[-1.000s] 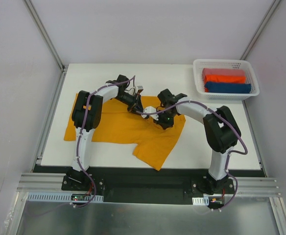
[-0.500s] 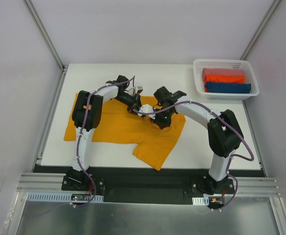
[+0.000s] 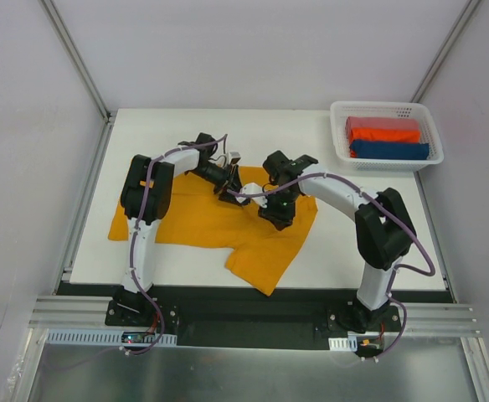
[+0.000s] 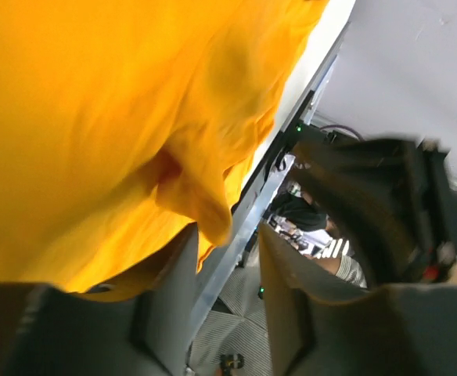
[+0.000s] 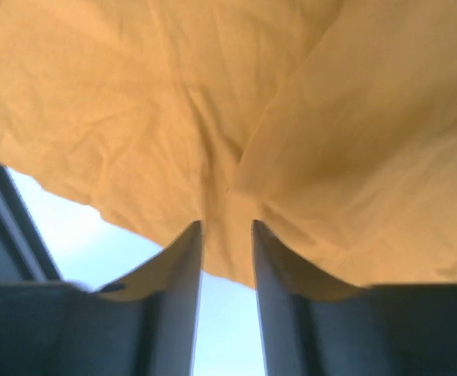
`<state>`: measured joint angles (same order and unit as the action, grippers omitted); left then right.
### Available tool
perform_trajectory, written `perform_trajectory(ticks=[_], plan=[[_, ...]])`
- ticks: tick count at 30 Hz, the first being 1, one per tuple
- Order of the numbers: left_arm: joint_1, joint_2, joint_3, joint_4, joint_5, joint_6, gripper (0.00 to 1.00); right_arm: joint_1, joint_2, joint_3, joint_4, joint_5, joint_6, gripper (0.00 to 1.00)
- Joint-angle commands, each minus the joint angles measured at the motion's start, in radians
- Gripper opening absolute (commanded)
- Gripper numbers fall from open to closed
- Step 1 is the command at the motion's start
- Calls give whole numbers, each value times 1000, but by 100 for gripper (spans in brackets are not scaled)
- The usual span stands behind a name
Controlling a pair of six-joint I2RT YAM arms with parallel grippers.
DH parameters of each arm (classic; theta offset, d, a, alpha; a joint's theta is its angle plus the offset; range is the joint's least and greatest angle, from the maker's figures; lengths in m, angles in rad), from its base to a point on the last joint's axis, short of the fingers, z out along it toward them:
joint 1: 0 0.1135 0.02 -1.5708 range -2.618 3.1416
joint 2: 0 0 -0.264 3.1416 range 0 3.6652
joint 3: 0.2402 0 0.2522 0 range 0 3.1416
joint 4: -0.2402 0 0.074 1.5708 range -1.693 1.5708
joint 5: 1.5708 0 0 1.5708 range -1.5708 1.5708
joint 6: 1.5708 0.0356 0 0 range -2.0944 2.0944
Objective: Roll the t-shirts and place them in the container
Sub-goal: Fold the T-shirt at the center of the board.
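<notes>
A mustard-yellow t-shirt (image 3: 196, 219) lies spread and creased across the white table (image 3: 169, 126), one sleeve pointing to the near edge. Both grippers meet low over its far middle part. My left gripper (image 3: 230, 193) stands open; in the left wrist view (image 4: 227, 231) a hanging fold of the t-shirt (image 4: 119, 117) brushes one fingertip, and the gap between the fingers holds nothing. My right gripper (image 3: 276, 214) is open too; in the right wrist view (image 5: 226, 225) the t-shirt's edge (image 5: 236, 141) runs across just beyond its fingertips, with white table showing between them.
A white basket (image 3: 338, 134) stands at the table's far right corner, holding a folded red-orange cloth (image 3: 383, 130) and a blue one (image 3: 391, 150). Grey walls with metal rails enclose the table on three sides. Both arm bases sit on the black rail at the near edge.
Both grippers went from shut to open, letting the cloth go. The left wrist has shifted slightly left and the right gripper has risen a little toward the near side.
</notes>
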<state>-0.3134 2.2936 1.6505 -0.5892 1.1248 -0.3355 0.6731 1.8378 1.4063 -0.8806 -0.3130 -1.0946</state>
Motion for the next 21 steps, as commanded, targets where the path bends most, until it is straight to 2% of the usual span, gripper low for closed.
perform_trajectory(ticks=[1,5,7,10,11,14,15,17,18,21], plan=[[74,-159,-95,-84,6,58,40,-92,-106,31,-150,-92,-57,41],[169,-200,-94,-113,-49,96,41,-225,-56,134,-205,-170,-2,41],[186,-177,-16,-159,-112,169,41,-251,-11,197,-163,-143,31,41],[188,-131,116,-224,-365,314,36,-282,79,267,-59,-77,76,40],[188,-120,141,-253,-452,349,29,-285,99,281,-31,-55,81,39],[198,-80,221,-270,-507,409,20,-288,176,325,87,24,88,38],[201,-72,239,-270,-479,405,13,-287,205,347,109,69,94,35],[197,-71,296,-271,-343,406,7,-293,297,440,111,101,108,31],[185,-77,327,-267,-174,402,2,-297,325,472,105,133,117,26],[145,-100,300,-216,3,340,0,-334,417,588,77,125,189,17]])
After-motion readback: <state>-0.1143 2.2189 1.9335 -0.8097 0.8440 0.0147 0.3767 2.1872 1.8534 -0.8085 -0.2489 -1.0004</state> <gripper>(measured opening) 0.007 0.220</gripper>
